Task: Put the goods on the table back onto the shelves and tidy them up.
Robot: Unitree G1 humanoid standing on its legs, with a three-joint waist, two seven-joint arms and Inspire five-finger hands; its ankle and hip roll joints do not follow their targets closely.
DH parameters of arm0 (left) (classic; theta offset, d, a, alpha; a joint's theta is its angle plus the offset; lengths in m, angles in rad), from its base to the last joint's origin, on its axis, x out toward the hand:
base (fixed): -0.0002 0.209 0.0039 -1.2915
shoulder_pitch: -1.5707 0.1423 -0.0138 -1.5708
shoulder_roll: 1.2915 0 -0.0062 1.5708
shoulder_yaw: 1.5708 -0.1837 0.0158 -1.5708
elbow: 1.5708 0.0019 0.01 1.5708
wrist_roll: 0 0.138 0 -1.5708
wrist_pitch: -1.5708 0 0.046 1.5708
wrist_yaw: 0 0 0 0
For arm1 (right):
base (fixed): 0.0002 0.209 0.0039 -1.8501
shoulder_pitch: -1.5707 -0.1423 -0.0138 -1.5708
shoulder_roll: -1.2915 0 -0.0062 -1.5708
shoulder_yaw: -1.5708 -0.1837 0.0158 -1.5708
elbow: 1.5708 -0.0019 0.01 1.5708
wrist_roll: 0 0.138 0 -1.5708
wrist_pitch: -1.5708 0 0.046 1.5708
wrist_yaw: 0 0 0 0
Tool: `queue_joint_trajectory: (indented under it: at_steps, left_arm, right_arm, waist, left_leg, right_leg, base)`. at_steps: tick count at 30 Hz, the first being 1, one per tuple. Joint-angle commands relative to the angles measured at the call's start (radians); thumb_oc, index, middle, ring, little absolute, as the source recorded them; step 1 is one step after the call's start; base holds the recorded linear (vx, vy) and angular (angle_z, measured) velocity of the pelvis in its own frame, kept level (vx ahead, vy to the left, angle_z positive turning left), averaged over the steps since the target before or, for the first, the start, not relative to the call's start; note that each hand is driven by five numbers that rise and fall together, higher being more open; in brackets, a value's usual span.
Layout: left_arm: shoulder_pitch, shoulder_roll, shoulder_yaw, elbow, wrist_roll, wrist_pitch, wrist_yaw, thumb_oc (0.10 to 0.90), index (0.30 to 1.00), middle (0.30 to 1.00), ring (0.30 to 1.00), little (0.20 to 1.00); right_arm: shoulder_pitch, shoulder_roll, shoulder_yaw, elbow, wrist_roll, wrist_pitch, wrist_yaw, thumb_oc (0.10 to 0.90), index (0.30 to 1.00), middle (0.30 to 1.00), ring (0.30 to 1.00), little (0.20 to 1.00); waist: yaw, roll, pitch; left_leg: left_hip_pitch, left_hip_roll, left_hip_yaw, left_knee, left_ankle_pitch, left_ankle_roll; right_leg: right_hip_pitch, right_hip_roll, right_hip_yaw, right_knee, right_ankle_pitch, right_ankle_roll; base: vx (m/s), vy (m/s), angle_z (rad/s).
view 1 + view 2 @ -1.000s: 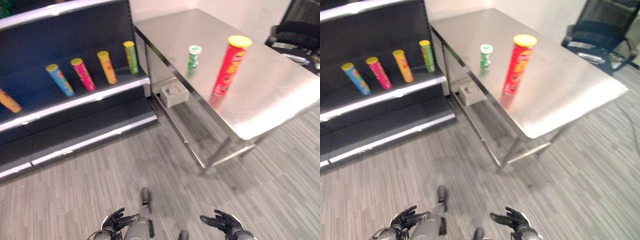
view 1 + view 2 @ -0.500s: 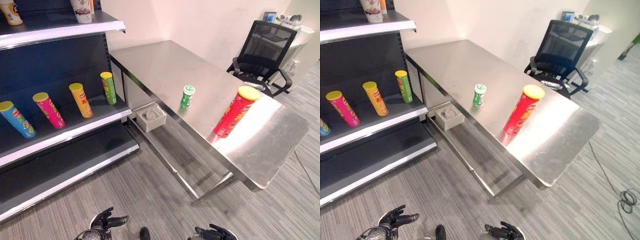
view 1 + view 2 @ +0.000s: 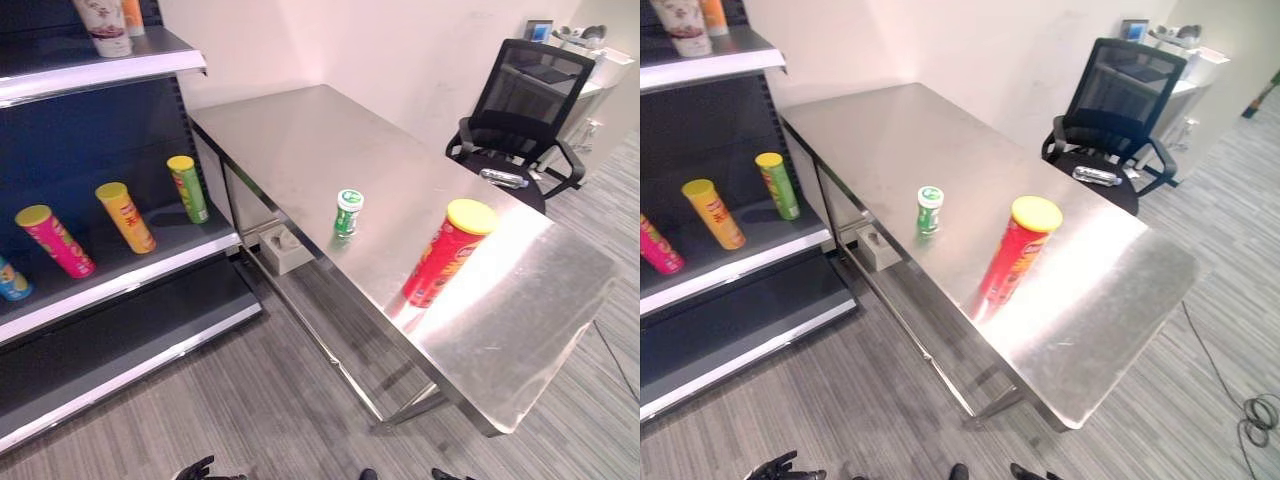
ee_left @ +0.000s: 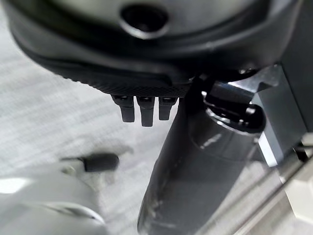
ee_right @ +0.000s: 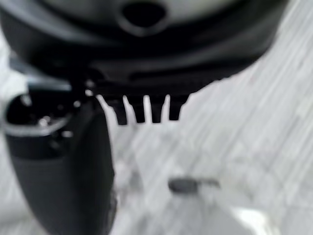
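A tall red can with a yellow lid [image 3: 441,255] stands on the steel table [image 3: 300,140] near its front right part. A small green can with a white lid [image 3: 347,212] stands a little behind it, close to the table's left edge. Both my hands hang low over the floor, far from the table. My left hand [image 4: 146,63] is open, its fingers [image 4: 142,110] straight and holding nothing. My right hand [image 5: 146,63] is open too, with bare fingers [image 5: 146,111]. At the picture's bottom edge the left hand [image 3: 195,468] just shows.
The dark shelf unit [image 3: 120,285] stands left of the table, with pink [image 3: 55,240], orange [image 3: 125,216] and green [image 3: 187,188] cans on its middle board and cups [image 3: 105,22] on top. A grey box [image 3: 285,248] sits under the table. A black office chair [image 3: 520,110] stands behind.
The camera has tilted up and shifted, so the whole picture moved: table and shelf sit further left and the hands have slid to the bottom edge. The cans have not moved.
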Motion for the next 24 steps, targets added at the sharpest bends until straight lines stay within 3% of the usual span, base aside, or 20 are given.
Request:
queue_joint_trajectory:
  at_steps: [1,2,3,7,8,9,10,11,13,14,17,19,21,24]
  left_arm:
    - [-0.071,0.004,0.016,-0.006,0.016,-0.042,0.009,0.8,0.9,0.9,0.9,0.9]
    - [-0.064,0.029,0.029,-0.011,0.035,-0.036,-0.014,0.8,0.9,0.9,0.9,0.9]
    - [-0.06,0.026,0.026,-0.016,0.039,-0.034,-0.016,0.8,0.9,0.9,0.9,0.9]
    - [-0.06,0.026,0.026,-0.016,0.039,-0.034,-0.016,0.8,0.9,0.9,0.9,0.9]
    - [-0.05,0.021,0.026,-0.033,0.029,-0.033,-0.015,0.8,0.9,0.9,0.9,0.9]
    - [-0.048,0.01,0.025,-0.039,0.029,-0.032,-0.011,0.8,0.9,0.9,0.9,0.9]
    - [-0.048,0.009,0.023,-0.039,0.029,-0.032,-0.011,0.8,0.9,0.9,0.9,0.9]
    - [-0.042,0.0,0.025,-0.061,0.037,-0.037,-0.006,0.8,0.9,0.9,0.9,0.9]
    - [-0.05,-0.014,0.005,-0.049,0.07,-0.038,-0.005,0.8,0.9,0.9,0.9,0.9]
    - [-0.054,-0.008,-0.008,-0.05,0.094,-0.038,-0.02,0.8,0.9,0.9,0.9,0.9]
    - [-0.054,-0.005,-0.012,-0.057,0.102,-0.038,-0.028,0.8,0.9,0.9,0.9,0.9]
    - [-0.03,0.004,-0.026,-0.07,0.105,-0.043,-0.058,0.8,0.9,0.9,0.9,0.9]
    - [-0.031,0.004,-0.024,-0.069,0.105,-0.044,-0.058,0.8,0.9,0.9,0.9,0.9]
    - [-0.011,-0.009,-0.058,-0.073,0.102,-0.045,-0.072,0.8,0.9,0.9,0.9,0.9]
  right_arm:
    - [-0.024,-0.063,-0.002,0.024,0.025,-0.03,-0.016,0.8,0.9,0.9,0.9,0.9]
    - [0.061,-0.24,-0.282,0.079,0.123,-0.037,-0.05,0.8,0.9,0.9,0.9,0.9]
    - [0.082,-0.278,-0.333,0.07,0.123,-0.039,-0.06,0.8,0.9,0.9,0.9,0.9]
    - [0.082,-0.278,-0.333,0.07,0.123,-0.039,-0.06,0.8,0.9,0.9,0.9,0.9]
    - [0.08,-0.352,-0.438,-0.027,0.174,-0.067,-0.101,0.8,0.9,0.9,0.9,0.9]
    - [0.094,-0.382,-0.472,-0.155,0.148,-0.084,-0.133,0.8,0.9,0.9,0.9,0.9]
    - [0.098,-0.379,-0.476,-0.163,0.145,-0.081,-0.136,0.8,0.9,0.9,0.9,0.9]
    - [0.1,-0.425,-0.53,-0.427,0.107,-0.147,-0.186,0.8,0.9,0.9,0.9,0.9]
    - [0.039,-0.438,-0.53,-0.786,0.099,-0.214,-0.182,0.8,0.9,0.9,0.9,0.9]
    - [-0.009,-0.524,-0.515,-0.932,0.068,-0.233,-0.144,0.8,0.9,0.9,0.9,0.9]
    - [-0.035,-0.553,-0.511,-0.965,0.081,-0.236,-0.144,0.8,0.9,0.9,0.9,0.9]
    - [-0.093,-0.611,-0.516,-1.125,0.211,-0.285,-0.037,0.8,0.9,0.9,0.9,0.9]
    - [-0.094,-0.611,-0.516,-1.125,0.213,-0.285,-0.036,0.8,0.9,0.9,0.9,0.9]
    - [-0.228,-0.683,-0.418,-1.17,0.276,-0.299,0.002,0.8,0.9,0.9,0.9,0.9]
  waist:
    - [0.012,0.039,0.019]
    - [-0.034,0.035,0.005]
    - [-0.033,0.044,-0.002]
    - [-0.033,0.044,-0.002]
    - [-0.046,0.047,-0.004]
    - [-0.051,0.053,-0.003]
    - [-0.049,0.053,-0.006]
    - [-0.065,0.059,-0.006]
    - [-0.064,0.064,-0.012]
    - [-0.059,0.063,-0.015]
    - [-0.058,0.063,-0.02]
    - [-0.048,0.062,-0.03]
    - [-0.049,0.062,-0.031]
    - [-0.025,0.06,-0.052]
  left_leg:
    - [-0.041,0.043,-0.042,0.004,0.024,-0.037]
    - [-0.035,0.066,-0.035,0.004,0.022,-0.057]
    - [-0.037,0.07,-0.034,0.004,0.023,-0.061]
    - [-0.037,0.07,-0.034,0.004,0.023,-0.061]
    - [-0.03,0.074,-0.028,0.004,0.018,-0.063]
    - [-0.028,0.076,-0.022,0.004,0.017,-0.064]
    - [-0.033,0.076,-0.021,0.004,0.021,-0.064]
    - [-0.025,0.079,-0.009,0.004,0.013,-0.066]
    - [-0.018,0.085,0.011,0.004,0.013,-0.067]
    - [-0.01,0.088,0.019,0.004,0.009,-0.071]
    - [-0.015,0.09,0.023,0.004,0.014,-0.072]
    - [-0.007,0.097,0.026,0.004,0.011,-0.078]
    - [-0.011,0.097,0.025,0.004,0.016,-0.077]
    - [-0.004,0.1,0.024,0.004,0.013,-0.083]
  right_leg:
    - [0.055,-0.035,-0.027,0.017,-0.025,0.077]
    - [0.068,-0.019,-0.026,0.01,-0.039,0.076]
    - [0.066,-0.015,-0.026,0.009,-0.038,0.076]
    - [0.066,-0.015,-0.026,0.009,-0.038,0.075]
    - [0.069,-0.013,-0.021,0.008,-0.043,0.08]
    - [0.068,-0.012,-0.016,0.007,-0.042,0.081]
    - [0.063,-0.012,-0.016,0.006,-0.039,0.079]
    - [0.061,-0.011,-0.003,0.007,-0.042,0.082]
    - [0.055,-0.007,0.016,0.005,-0.038,0.078]
    - [0.057,-0.003,0.023,0.005,-0.042,0.078]
    - [0.051,-0.003,0.025,0.005,-0.039,0.077]
    - [0.061,0.001,0.022,0.005,-0.046,0.076]
    - [0.057,0.001,0.022,0.005,-0.043,0.075]
    - [0.072,0.003,0.011,0.005,-0.046,0.073]
  base:
    - [0.16,-0.121,0.0]
    - [0.18,-0.126,0.11]
    - [0.18,-0.126,0.25]
    - [0.02,-0.003,-0.03]
    - [0.05,0.001,-0.06]
    - [0.04,0.001,-0.08]
    - [0.02,0.013,-0.19]
    - [0.02,0.011,-0.26]
    - [0.04,-0.008,-0.29]
    - [0.02,-0.022,-0.48]
    - [0.0,-0.018,-0.39]
    - [0.03,-0.033,0.21]
    - [0.02,-0.015,0.12]
    - [0.03,-0.01,0.05]
